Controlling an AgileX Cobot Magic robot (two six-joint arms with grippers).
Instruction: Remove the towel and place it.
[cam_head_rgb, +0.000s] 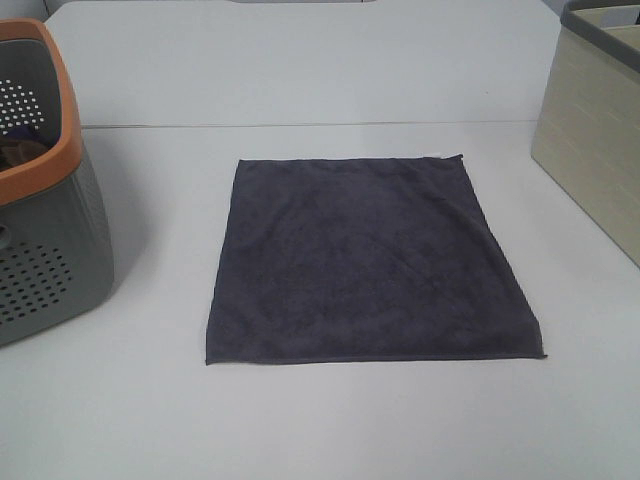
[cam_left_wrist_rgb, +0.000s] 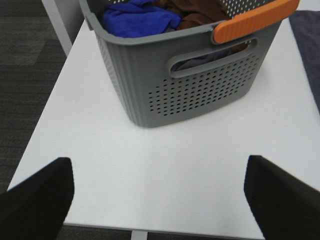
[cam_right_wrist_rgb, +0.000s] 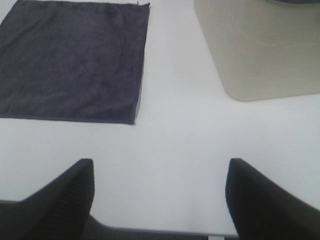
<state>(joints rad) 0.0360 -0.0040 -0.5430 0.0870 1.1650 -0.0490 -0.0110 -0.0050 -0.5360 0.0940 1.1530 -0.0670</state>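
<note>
The towel (cam_head_rgb: 368, 260) is a dark charcoal-purple square cloth lying flat and spread out on the white table (cam_head_rgb: 300, 80), at its middle. It also shows in the right wrist view (cam_right_wrist_rgb: 72, 60), and one edge shows in the left wrist view (cam_left_wrist_rgb: 309, 45). My left gripper (cam_left_wrist_rgb: 160, 200) is open and empty over the table's near left edge, facing the grey basket (cam_left_wrist_rgb: 200, 85). My right gripper (cam_right_wrist_rgb: 160, 200) is open and empty over the table's near right edge, apart from the towel. Neither gripper shows in the exterior high view.
The grey perforated basket with an orange rim (cam_head_rgb: 40, 200) stands at the left and holds blue (cam_left_wrist_rgb: 137, 20) and brown (cam_left_wrist_rgb: 192, 10) cloths. A beige bin with a dark rim (cam_head_rgb: 595, 130) stands at the right, also in the right wrist view (cam_right_wrist_rgb: 260, 45).
</note>
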